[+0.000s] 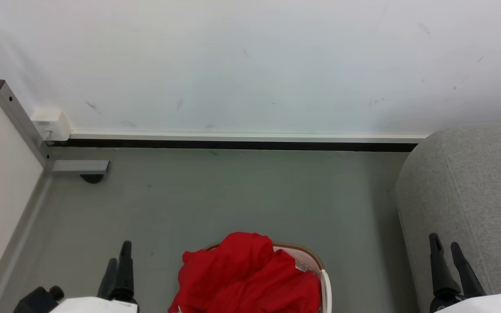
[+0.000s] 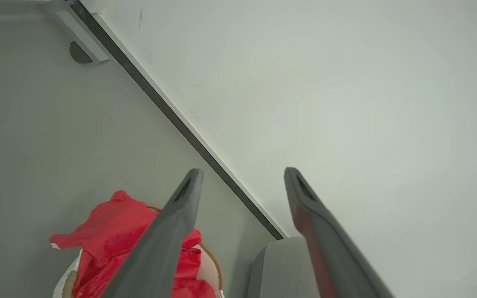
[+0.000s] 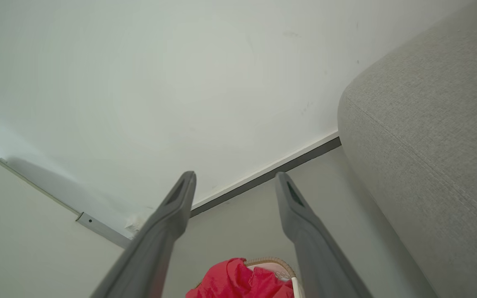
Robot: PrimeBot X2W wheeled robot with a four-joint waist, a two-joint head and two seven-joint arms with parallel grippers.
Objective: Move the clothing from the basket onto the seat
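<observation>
Two pairs of dark fingers rise at the bottom of the head view. The left fingers [image 1: 125, 269], lower left, stand spread wide and hold nothing, as the left wrist view shows. The right fingers [image 1: 438, 261], lower right, are likewise wide apart and empty, seen in front of the grey seat [image 1: 472, 187]. The red clothing [image 1: 242, 274] lies heaped in the basket [image 1: 315, 259], covering its left rim, between the two arms. The basket rests on the grey-green floor [image 1: 233, 195], apart from the seat, which stands at the right against the white wall [image 1: 250, 65].
</observation>
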